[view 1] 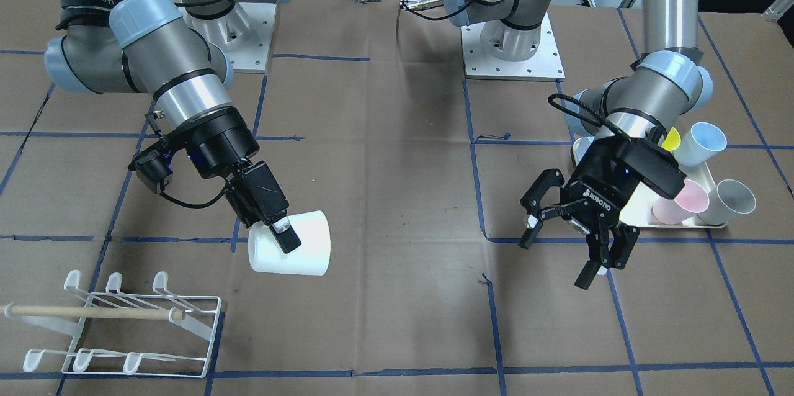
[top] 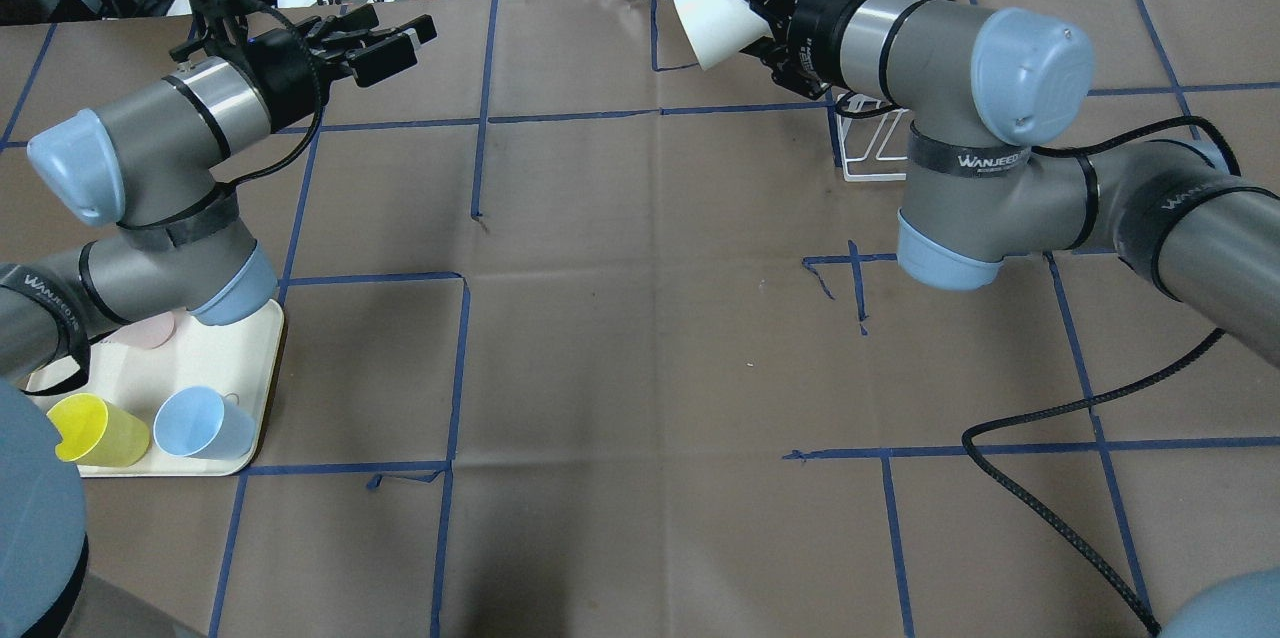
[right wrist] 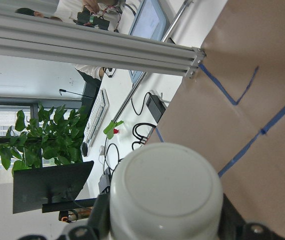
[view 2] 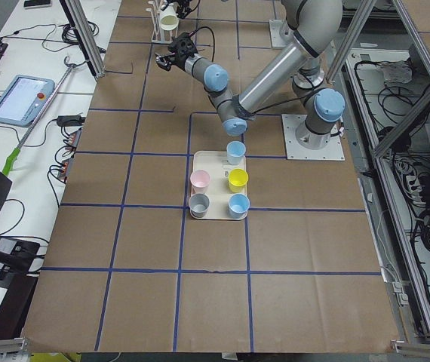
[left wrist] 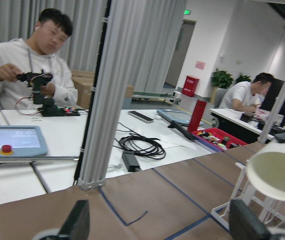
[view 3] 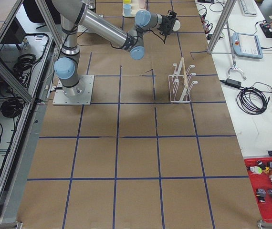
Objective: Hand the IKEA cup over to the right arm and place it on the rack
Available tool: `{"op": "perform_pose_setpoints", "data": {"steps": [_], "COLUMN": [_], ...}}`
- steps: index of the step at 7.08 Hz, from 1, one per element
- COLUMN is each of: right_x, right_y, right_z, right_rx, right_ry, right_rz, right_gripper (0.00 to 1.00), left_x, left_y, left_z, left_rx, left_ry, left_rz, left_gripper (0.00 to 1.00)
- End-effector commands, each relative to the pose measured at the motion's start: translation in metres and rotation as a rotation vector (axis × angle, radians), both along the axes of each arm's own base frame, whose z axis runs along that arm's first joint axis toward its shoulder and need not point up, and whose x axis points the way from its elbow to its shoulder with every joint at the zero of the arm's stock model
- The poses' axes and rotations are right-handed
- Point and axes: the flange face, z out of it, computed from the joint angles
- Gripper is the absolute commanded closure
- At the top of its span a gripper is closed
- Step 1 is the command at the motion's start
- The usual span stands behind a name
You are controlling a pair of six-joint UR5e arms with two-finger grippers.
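My right gripper [view 1: 284, 236] is shut on the white IKEA cup [view 1: 291, 246] and holds it tipped on its side above the table. The cup also shows in the overhead view [top: 712, 28] and fills the right wrist view [right wrist: 165, 192]. The white wire rack [view 1: 118, 328] with its wooden dowel stands on the table near the cup, toward the operators' edge. In the overhead view it [top: 873, 146] is mostly hidden behind the right arm. My left gripper [view 1: 555, 262], marked ROBOTIQ, is open and empty, well apart from the cup. It also shows in the overhead view [top: 410, 46].
A cream tray [view 1: 633, 213] behind my left gripper holds a pink cup [view 1: 685, 200], a grey cup [view 1: 732, 200], a yellow cup [view 1: 670, 138] and blue cups [view 1: 707, 141]. Operators sit beyond the table's far edge. A black cable [top: 1060, 508] trails over the table by the right arm.
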Motion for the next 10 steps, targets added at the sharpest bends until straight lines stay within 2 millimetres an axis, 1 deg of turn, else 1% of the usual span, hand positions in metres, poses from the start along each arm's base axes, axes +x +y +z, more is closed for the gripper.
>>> {"op": "perform_pose_setpoints", "data": {"steps": [1, 2, 3, 4, 5, 6, 7, 8, 9, 10], "right_x": [-0.022, -0.030, -0.052, -0.071, -0.087, -0.102, -0.112, -0.123, -0.125, -0.127], "right_y": [-0.008, -0.011, -0.019, -0.030, -0.041, -0.052, -0.062, -0.074, -0.085, -0.093], "right_z": [0.004, 0.004, 0.007, 0.016, 0.024, 0.011, 0.000, -0.003, -0.014, -0.026], "right_rx": [-0.186, -0.232, -0.264, -0.293, -0.320, -0.317, -0.323, -0.331, -0.338, -0.335], "right_ry": [0.363, 0.496, 0.660, 0.745, 0.794, 0.860, 0.934, 0.998, 1.042, 1.062], "right_rz": [0.072, 0.089, 0.072, 0.057, 0.051, 0.079, 0.120, 0.133, 0.172, 0.196], "right_gripper": [0.62, 0.62, 0.64, 0.64, 0.64, 0.64, 0.64, 0.64, 0.64, 0.64], "left_x": [-0.026, -0.042, -0.062, -0.069, -0.071, -0.072, -0.073, -0.073, -0.073, -0.072], "left_y": [-0.035, -0.048, -0.045, -0.034, -0.016, 0.010, 0.044, 0.071, 0.086, 0.094], "left_z": [0.002, 0.002, 0.014, 0.024, 0.040, 0.061, 0.089, 0.120, 0.132, 0.133], "left_rx": [0.245, 0.422, 0.566, 0.708, 0.830, 0.929, 1.018, 1.031, 1.045, 1.057], "left_ry": [-0.176, -0.292, -0.403, -0.455, -0.451, -0.462, -0.473, -0.474, -0.474, -0.483], "left_rz": [0.184, 0.244, 0.265, 0.255, 0.257, 0.236, 0.217, 0.215, 0.215, 0.215], "left_gripper": [0.03, 0.02, 0.02, 0.02, 0.02, 0.02, 0.02, 0.02, 0.02, 0.02]}}
